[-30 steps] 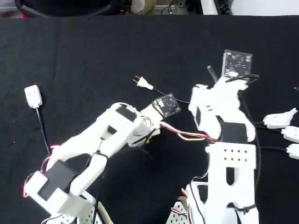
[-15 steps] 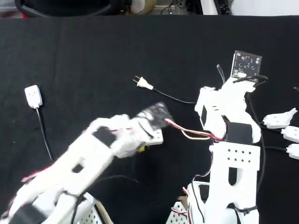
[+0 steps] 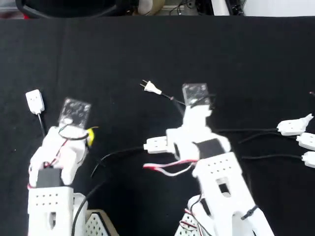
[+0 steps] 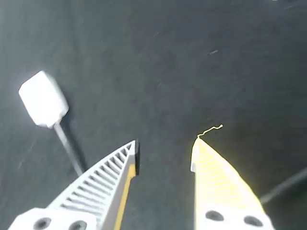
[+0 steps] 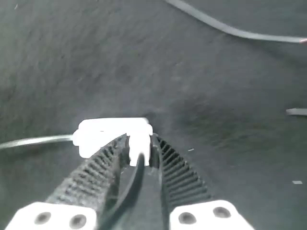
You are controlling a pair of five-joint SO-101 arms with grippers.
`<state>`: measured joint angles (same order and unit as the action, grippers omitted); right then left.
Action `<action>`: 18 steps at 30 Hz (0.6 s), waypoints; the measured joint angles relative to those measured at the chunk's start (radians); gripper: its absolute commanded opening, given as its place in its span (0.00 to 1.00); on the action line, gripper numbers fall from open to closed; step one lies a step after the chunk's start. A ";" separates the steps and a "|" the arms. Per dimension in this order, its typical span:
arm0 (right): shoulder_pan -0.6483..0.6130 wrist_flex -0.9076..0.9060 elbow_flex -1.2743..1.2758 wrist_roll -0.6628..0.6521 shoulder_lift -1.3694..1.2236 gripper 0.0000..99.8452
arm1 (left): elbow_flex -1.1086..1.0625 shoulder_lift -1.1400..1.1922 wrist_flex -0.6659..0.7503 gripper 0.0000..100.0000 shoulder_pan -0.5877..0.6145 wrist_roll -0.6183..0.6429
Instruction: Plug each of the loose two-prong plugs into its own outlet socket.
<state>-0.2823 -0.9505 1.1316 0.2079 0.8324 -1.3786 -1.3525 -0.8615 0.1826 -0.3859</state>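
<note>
Plug (image 5: 139, 147) (white, black-corded) is pinched by the fingers of the right gripper (image 5: 140, 140) against an outlet socket (image 5: 108, 132) at the middle of the worktop (image 3: 221, 54), while those of the left gripper (image 4: 165, 142) are held spread near a second socket (image 4: 42, 99).

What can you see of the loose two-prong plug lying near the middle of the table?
The plug has a small white moulded body, plastic by the look, with two thin metal prongs pointing up-left in the high view. It lies flat on the black table, unplugged, and no gripper holds it. A thin black cord leaves its rear end and runs down-right until it passes out of sight under the right arm.
</note>
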 measured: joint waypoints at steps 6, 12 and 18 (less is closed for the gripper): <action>-0.078 0.071 0.063 0.029 0.000 0.01 | -0.193 -0.218 0.000 0.19 0.143 -0.038; -0.080 0.072 0.063 0.031 0.000 0.01 | -0.279 -0.404 -0.091 0.20 0.195 -0.046; -0.052 0.072 0.063 0.043 0.000 0.01 | -0.279 -0.459 -0.181 0.20 0.196 -0.104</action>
<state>-0.3345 -0.8784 1.1945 0.2509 0.8324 -1.6579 -1.8113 -1.0426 0.3790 -0.4902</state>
